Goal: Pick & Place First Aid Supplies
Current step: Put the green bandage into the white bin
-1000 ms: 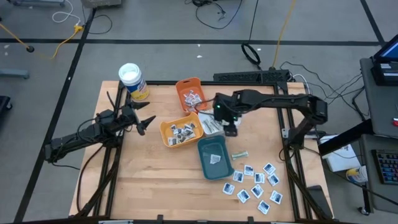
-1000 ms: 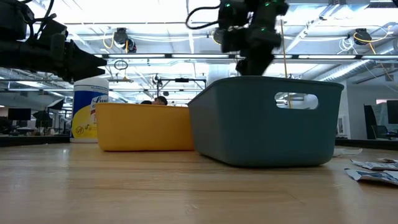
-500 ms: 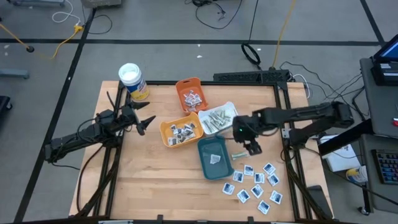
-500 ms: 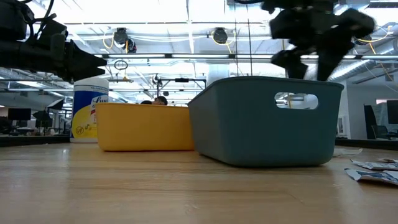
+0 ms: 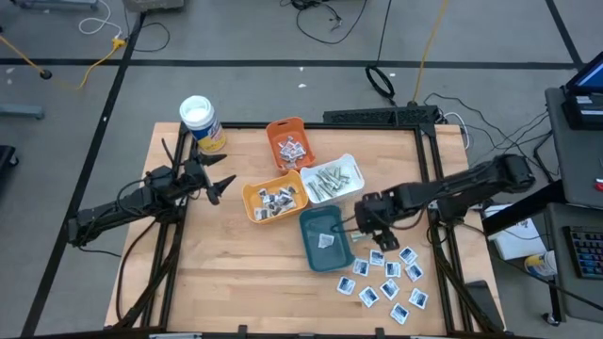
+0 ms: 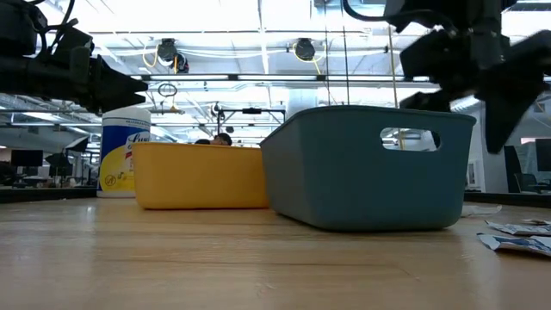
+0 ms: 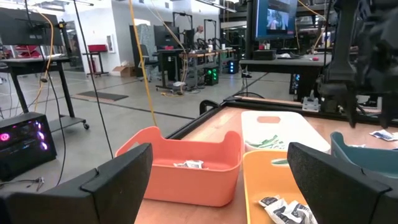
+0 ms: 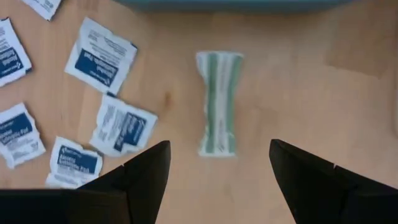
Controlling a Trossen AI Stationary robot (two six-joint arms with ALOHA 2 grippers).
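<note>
A narrow pale green strip [image 8: 219, 102] lies flat on the wood just beside the teal tray [image 5: 325, 239]. My right gripper [image 8: 219, 144] hangs open above it, pointing steeply down, one finger on each side and clear of it; the high view shows the gripper [image 5: 371, 229] at the tray's right side. Several white sachets with blue print [image 5: 388, 278] lie flat on the table nearer the front right, some also in the right wrist view [image 8: 99, 55]. My left gripper [image 5: 217, 185] waits open at the table's left, pointing level toward the trays.
An orange tray [image 5: 287, 141], a white tray [image 5: 332, 179] holding green strips and a yellow tray [image 5: 273, 198] holding sachets stand mid-table. A white-lidded canister [image 5: 201, 122] stands at the far left. Bare wood lies along the near left.
My right gripper has swung from over the white tray toward the table's near right, sinking as it went, and now hangs beside the teal tray over the loose strip. Its fingers have stayed apart. The trays and packets have kept still.
</note>
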